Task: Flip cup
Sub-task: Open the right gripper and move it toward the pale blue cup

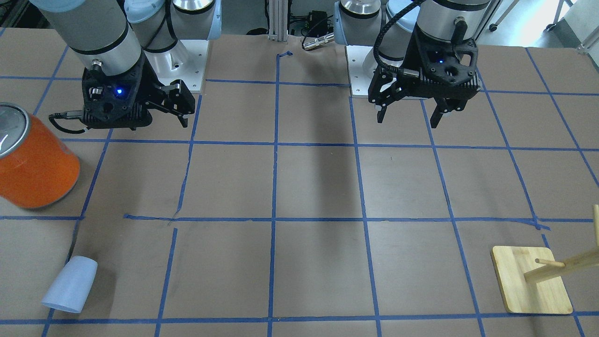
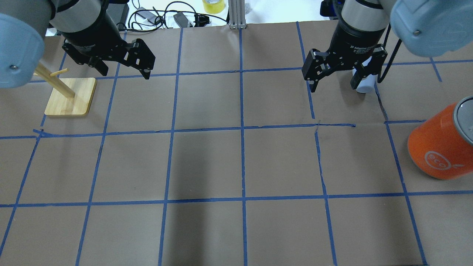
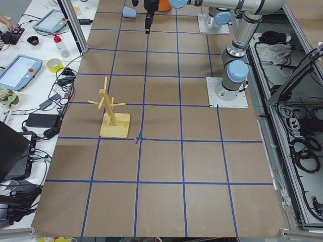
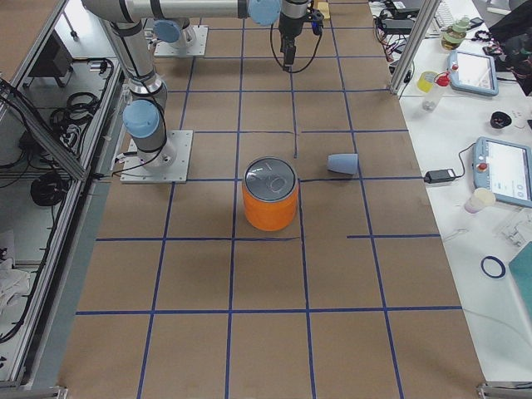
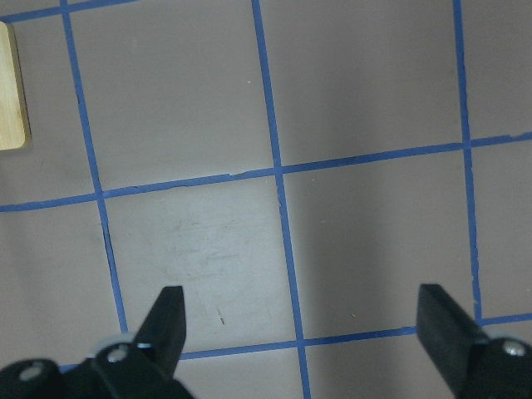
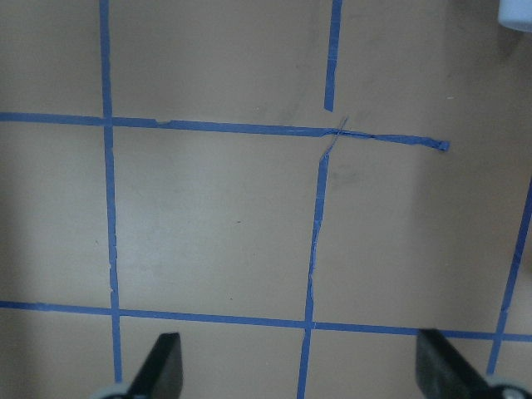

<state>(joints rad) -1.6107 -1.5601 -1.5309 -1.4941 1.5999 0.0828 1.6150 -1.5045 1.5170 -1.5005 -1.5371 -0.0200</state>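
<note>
The cup (image 1: pixel 70 284) is pale blue and lies on its side near the table's far edge from the robot. It also shows in the exterior right view (image 4: pixel 342 163). In the overhead view the cup (image 2: pixel 365 85) is partly hidden behind my right gripper (image 2: pixel 332 85). That gripper is open, empty and held above the table, on the robot's side of the cup. A sliver of the cup (image 6: pixel 517 12) shows in the right wrist view's top corner. My left gripper (image 2: pixel 123 70) is open and empty, far from the cup, and its jaws stand wide apart in the left wrist view.
A large orange can (image 1: pixel 37 164) with a metal lid stands upright between the robot's side and the cup. A wooden peg stand (image 2: pixel 70 98) sits on the table's left side, close to my left gripper. Blue tape lines grid the brown table.
</note>
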